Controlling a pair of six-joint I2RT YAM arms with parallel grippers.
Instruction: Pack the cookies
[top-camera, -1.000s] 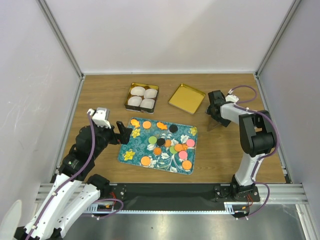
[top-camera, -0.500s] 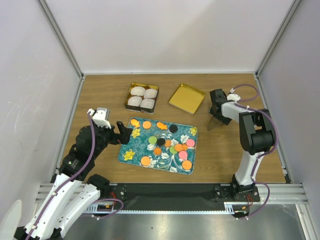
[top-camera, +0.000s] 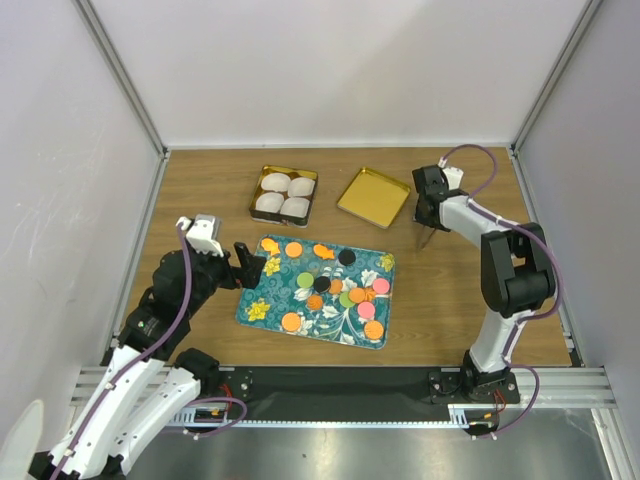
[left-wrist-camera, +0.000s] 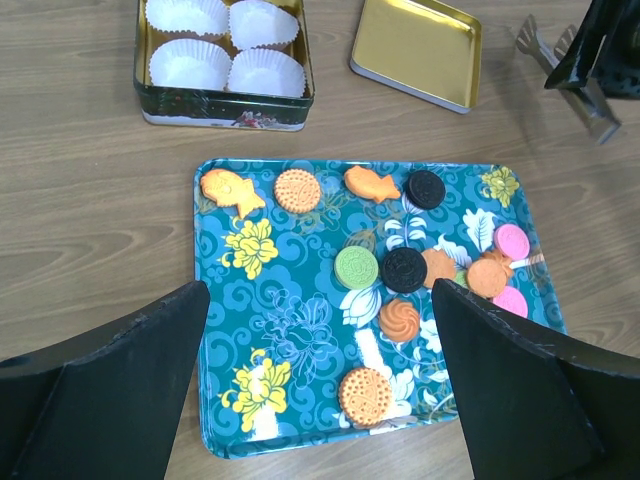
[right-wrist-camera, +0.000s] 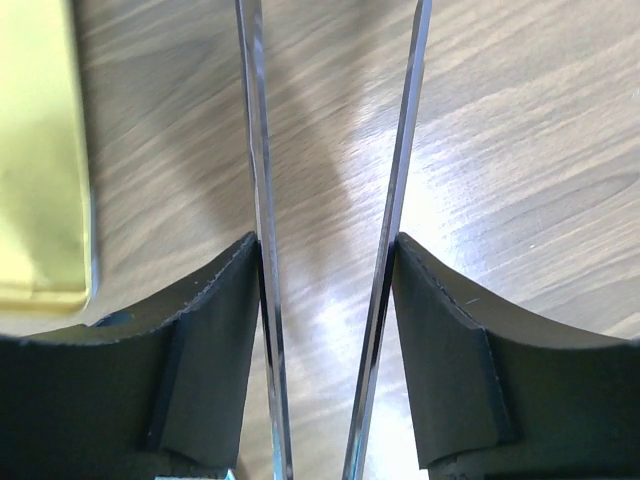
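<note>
cookies (left-wrist-camera: 404, 270) lie below wide-apart left fingers (left-wrist-camera: 110, 370), far from right fingers (right-wrist-camera: 210, 330) clamping tongs (right-wrist-camera: 256, 150).

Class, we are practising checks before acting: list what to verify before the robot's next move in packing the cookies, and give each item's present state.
1. Right gripper closed on both arms of the tongs: ok.
2. Tips of the tongs clear of the table: cannot tell.
3. Left gripper open and empty: ok.
4. Tin open, its four paper cups empty: ok.
5. Cookies lying on the tray, none packed: ok.
6. Gold lid lying apart from the tin: ok.
</note>
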